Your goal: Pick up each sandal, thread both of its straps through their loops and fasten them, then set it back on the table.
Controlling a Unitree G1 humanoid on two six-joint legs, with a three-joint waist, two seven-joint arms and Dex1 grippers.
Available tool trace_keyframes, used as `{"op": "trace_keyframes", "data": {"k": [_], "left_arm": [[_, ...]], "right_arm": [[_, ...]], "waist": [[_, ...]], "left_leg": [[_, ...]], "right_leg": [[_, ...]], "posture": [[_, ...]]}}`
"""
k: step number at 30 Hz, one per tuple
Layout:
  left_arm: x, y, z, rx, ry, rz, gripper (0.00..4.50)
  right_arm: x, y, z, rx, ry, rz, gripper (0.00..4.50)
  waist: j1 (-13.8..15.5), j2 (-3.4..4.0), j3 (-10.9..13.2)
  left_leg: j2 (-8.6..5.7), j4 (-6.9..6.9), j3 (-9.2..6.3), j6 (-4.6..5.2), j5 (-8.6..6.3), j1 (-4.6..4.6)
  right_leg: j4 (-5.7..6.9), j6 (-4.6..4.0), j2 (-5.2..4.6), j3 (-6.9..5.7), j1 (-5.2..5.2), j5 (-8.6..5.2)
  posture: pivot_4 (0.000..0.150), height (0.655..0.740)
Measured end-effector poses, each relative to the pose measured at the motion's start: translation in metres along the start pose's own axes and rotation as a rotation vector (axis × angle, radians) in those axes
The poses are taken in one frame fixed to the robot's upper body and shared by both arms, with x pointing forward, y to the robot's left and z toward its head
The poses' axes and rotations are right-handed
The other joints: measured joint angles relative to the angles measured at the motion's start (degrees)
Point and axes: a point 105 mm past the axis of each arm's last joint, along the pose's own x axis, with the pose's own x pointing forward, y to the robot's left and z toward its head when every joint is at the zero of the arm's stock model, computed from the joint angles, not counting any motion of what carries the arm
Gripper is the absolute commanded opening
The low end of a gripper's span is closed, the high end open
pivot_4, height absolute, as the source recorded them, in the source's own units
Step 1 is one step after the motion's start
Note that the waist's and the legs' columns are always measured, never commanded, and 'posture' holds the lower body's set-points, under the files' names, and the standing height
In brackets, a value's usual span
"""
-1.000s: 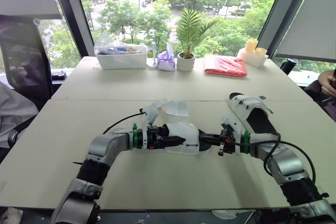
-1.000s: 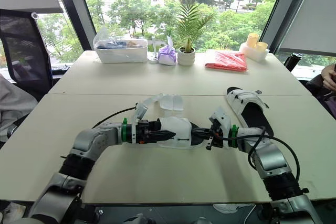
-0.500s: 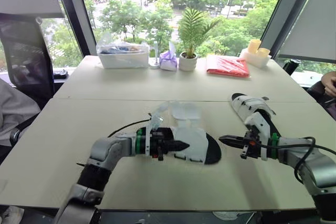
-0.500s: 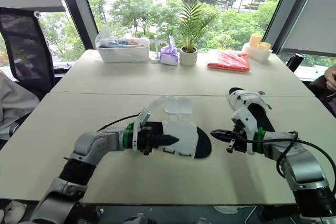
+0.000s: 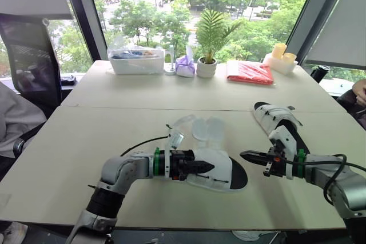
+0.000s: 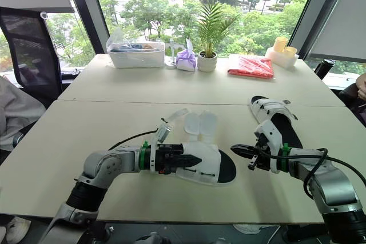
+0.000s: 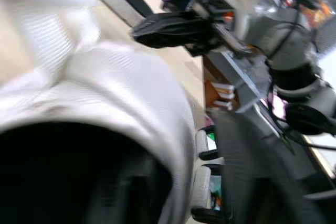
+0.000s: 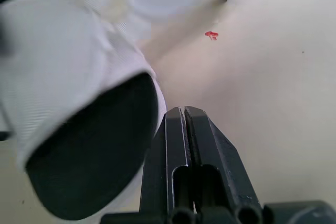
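From the head, my left gripper [image 5: 203,167] is at the middle of the table [image 5: 114,130], fingers gripping the white upper of the sandal [image 5: 222,163], which is held up off the table with its black toe end pointing toward my right arm. Its two straps [image 5: 203,128] are unfastened and splayed above the tabletop on the far side of it. My right gripper [image 5: 247,155] hangs just off that toe end, not touching it, pinched closed with nothing in it. The other sandal [image 5: 278,121] lies farther back on my right side, well apart from the first. In my left wrist view the white upper sits right against the camera over a dark hollow, and my right gripper shows beyond it, tips aimed at the sandal. In my right wrist view my two black fingers [image 8: 170,140] press flat together, empty, with the sandal's black toe just beside them and bare tabletop ahead.
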Motion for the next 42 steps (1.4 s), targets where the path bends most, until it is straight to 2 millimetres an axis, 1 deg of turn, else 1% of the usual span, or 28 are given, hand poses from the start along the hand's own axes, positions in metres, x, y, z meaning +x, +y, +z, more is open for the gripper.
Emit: {"op": "trace_keyframes", "data": {"k": [2,3,5,7,10,12,14,18,21,24,27,29,31,34,36,38,42], "left_arm": [[0.000,0.001,0.002,-0.002,-0.016,0.012,4.19],[-0.001,0.002,0.002,-0.005,-0.018,0.016,4.45],[-0.004,0.002,-0.001,-0.020,-0.014,0.021,4.45],[-0.013,0.002,-0.004,-0.039,-0.012,0.035,4.45],[-0.040,-0.005,0.000,-0.019,-0.008,0.062,4.45],[-0.051,-0.012,0.007,0.007,-0.011,0.060,4.45],[-0.051,-0.019,0.005,0.018,0.002,0.037,4.45],[-0.045,-0.025,-0.012,-0.008,0.065,-0.011,4.45],[-0.046,-0.029,-0.013,0.017,0.090,-0.029,4.45],[-0.058,-0.028,-0.004,0.055,0.086,-0.004,4.45],[-0.072,-0.026,0.015,0.124,0.048,0.047,4.45],[-0.078,-0.023,0.024,0.150,0.012,0.077,4.45],[-0.081,-0.008,0.036,0.158,-0.038,0.151,4.45],[-0.082,0.012,0.056,0.154,-0.130,0.241,4.45],[-0.079,0.019,0.062,0.149,-0.152,0.262,4.45],[-0.068,0.030,0.069,0.121,-0.189,0.271,4.45],[-0.044,0.044,0.077,0.048,-0.216,0.266,4.45]], "right_arm": [[-0.001,0.002,0.001,-0.007,0.000,-0.002,0.00],[-0.002,0.004,0.001,-0.013,0.002,0.002,0.00],[-0.004,0.009,0.003,-0.023,0.006,0.019,0.00],[-0.006,0.017,0.004,-0.019,0.008,0.050,0.00],[-0.009,0.034,0.001,-0.006,0.037,0.113,0.00],[-0.010,0.042,-0.001,0.012,0.045,0.140,0.00],[-0.009,0.046,-0.001,0.016,0.049,0.152,0.00],[-0.005,0.051,-0.002,0.012,0.049,0.158,0.00],[-0.001,0.055,-0.005,0.017,0.058,0.169,0.00],[0.000,0.053,-0.007,0.013,0.056,0.158,0.00],[0.003,0.056,-0.013,0.013,0.071,0.166,0.00],[0.005,0.056,-0.020,0.014,0.089,0.167,0.00],[0.009,0.059,-0.029,0.025,0.109,0.181,0.00],[0.013,0.061,-0.031,-0.002,0.104,0.194,0.00],[0.015,0.060,-0.032,-0.014,0.099,0.200,0.00],[0.017,0.059,-0.031,-0.025,0.096,0.206,0.00],[0.023,0.060,-0.029,-0.032,0.079,0.220,0.00]], "waist": [[0.00,0.00,0.00],[-0.01,0.00,0.00],[-0.03,0.01,-0.01],[-0.04,0.01,0.00],[-0.10,0.02,0.00],[-0.05,0.03,0.00],[0.16,0.07,-0.01],[0.10,0.07,0.00],[0.01,0.11,0.01],[-0.01,0.12,0.02],[0.06,0.14,0.03],[0.07,0.14,0.03],[0.18,0.14,0.03],[0.04,0.11,0.03],[-0.04,0.11,0.02],[-0.02,0.08,0.01],[-0.15,0.04,0.00]], "left_leg": [[0.00,0.00,-0.01,0.00,0.00,0.00],[0.00,0.00,-0.01,0.01,-0.01,0.00],[0.00,-0.01,-0.01,0.01,-0.01,0.00],[0.01,-0.02,-0.03,0.04,-0.03,0.00],[0.04,-0.09,-0.07,0.05,-0.05,0.00],[0.04,-0.09,-0.08,0.03,-0.06,0.01],[0.01,-0.07,-0.12,-0.06,-0.13,0.04],[0.00,-0.07,-0.12,-0.07,-0.18,0.03],[0.01,-0.10,-0.12,-0.07,-0.18,0.02],[0.02,-0.11,-0.12,-0.07,-0.18,0.01],[0.02,-0.11,-0.13,-0.07,-0.19,0.01],[0.01,-0.11,-0.13,-0.05,-0.20,0.01],[0.01,-0.11,-0.14,-0.04,-0.20,0.00],[0.01,-0.10,-0.14,-0.01,-0.18,0.02],[0.01,-0.11,-0.14,0.08,-0.13,0.03],[0.03,-0.10,-0.14,0.10,-0.11,0.04],[0.04,-0.09,-0.14,0.10,-0.09,0.05]], "right_leg": [[0.00,0.00,0.00,-0.02,0.00,0.00],[0.00,0.00,0.00,-0.01,0.00,0.00],[0.00,0.00,-0.01,-0.02,0.00,0.00],[-0.01,-0.01,-0.01,-0.02,0.00,0.00],[-0.01,-0.10,-0.01,-0.04,-0.03,-0.05],[-0.05,-0.18,-0.03,-0.04,-0.02,-0.10],[-0.15,-0.21,-0.04,-0.08,-0.12,-0.11],[-0.28,-0.25,-0.03,-0.11,-0.09,-0.09],[-0.28,-0.26,-0.02,-0.11,-0.09,-0.09],[-0.28,-0.26,-0.01,-0.13,-0.11,-0.10],[-0.33,-0.26,-0.02,-0.15,-0.12,-0.10],[-0.40,-0.26,-0.02,-0.16,-0.09,-0.10],[-0.42,-0.26,-0.02,-0.20,-0.07,-0.09],[-0.43,-0.21,0.00,-0.22,-0.03,-0.05],[-0.42,-0.09,0.01,-0.24,0.00,0.01],[-0.41,-0.06,0.03,-0.27,0.02,0.03],[-0.32,-0.05,0.04,-0.29,0.22,0.06]], "posture": [[0.150,0.7400],[0.150,0.7400],[0.150,0.7400],[0.150,0.7400],[0.150,0.7400],[0.150,0.7400],[0.150,0.7400],[0.150,0.7400],[0.150,0.7400],[0.150,0.7400],[0.150,0.7400],[0.150,0.7400],[0.150,0.7400],[0.150,0.7400],[0.150,0.7400],[0.150,0.7400],[0.150,0.7400]]}}
